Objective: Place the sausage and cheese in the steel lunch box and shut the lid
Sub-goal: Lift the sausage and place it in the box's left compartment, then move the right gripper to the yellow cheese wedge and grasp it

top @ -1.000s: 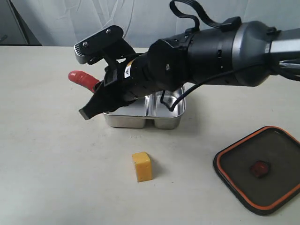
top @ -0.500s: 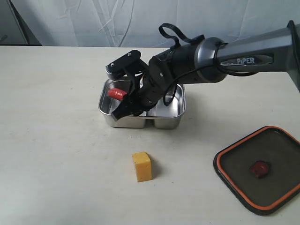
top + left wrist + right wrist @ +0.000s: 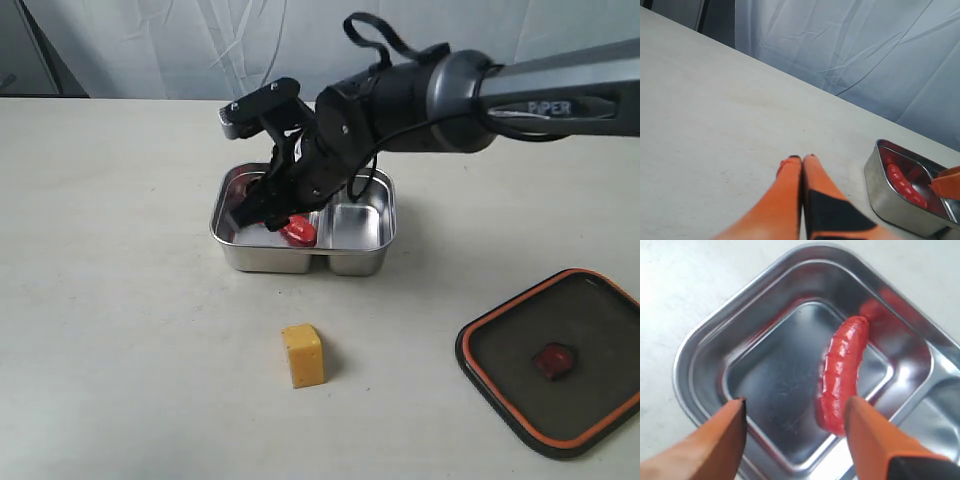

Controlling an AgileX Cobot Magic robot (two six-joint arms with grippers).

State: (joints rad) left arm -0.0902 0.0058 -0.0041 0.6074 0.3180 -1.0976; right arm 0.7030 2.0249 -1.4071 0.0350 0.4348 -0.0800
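A glossy red toy sausage [image 3: 844, 371] lies loose in the left compartment of the shiny steel lunch box [image 3: 300, 262], under the right gripper's [image 3: 796, 409] spread jaws. The yellow cheese block [image 3: 303, 355] stands well apart, in front of the box, and the right arm is likely the nearer one. The left gripper [image 3: 802, 160] is pressed together.

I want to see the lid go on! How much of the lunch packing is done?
Done: the sausage lies in one compartment of the steel lunch box. In hand: nothing; the right gripper hangs open over the sausage, the left gripper is shut. Left: the cheese sits on the table in front of the box, and the lid lies off to the side.
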